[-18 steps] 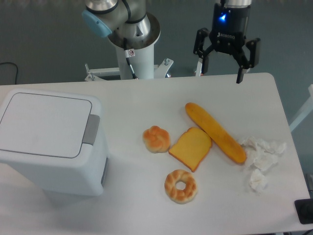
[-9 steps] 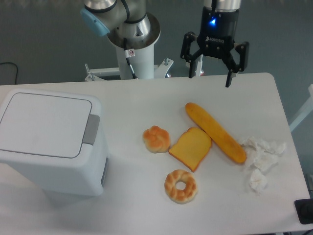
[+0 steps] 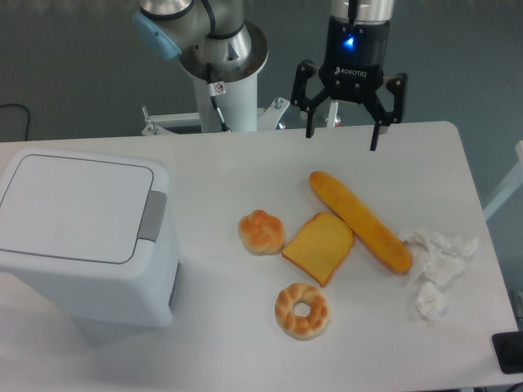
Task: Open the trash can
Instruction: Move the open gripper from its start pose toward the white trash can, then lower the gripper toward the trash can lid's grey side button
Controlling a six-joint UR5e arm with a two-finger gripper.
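Note:
The trash can (image 3: pixel 82 237) is a large white boxy bin at the left of the table. Its flat lid (image 3: pixel 73 207) lies shut, with a grey push tab (image 3: pixel 152 216) on its right edge. My gripper (image 3: pixel 341 140) hangs open above the table's far edge, well to the right of the bin, with nothing between its fingers.
On the table to the bin's right lie a round bun (image 3: pixel 261 231), a toast slice (image 3: pixel 319 247), a long baguette (image 3: pixel 359 220) and a ring-shaped bagel (image 3: pixel 302 309). Crumpled white paper (image 3: pixel 437 265) sits near the right edge. The arm's base (image 3: pixel 222 73) stands behind the table.
My gripper has moved left and slightly down along the table's far edge, staying open. The bin and bread items have not moved.

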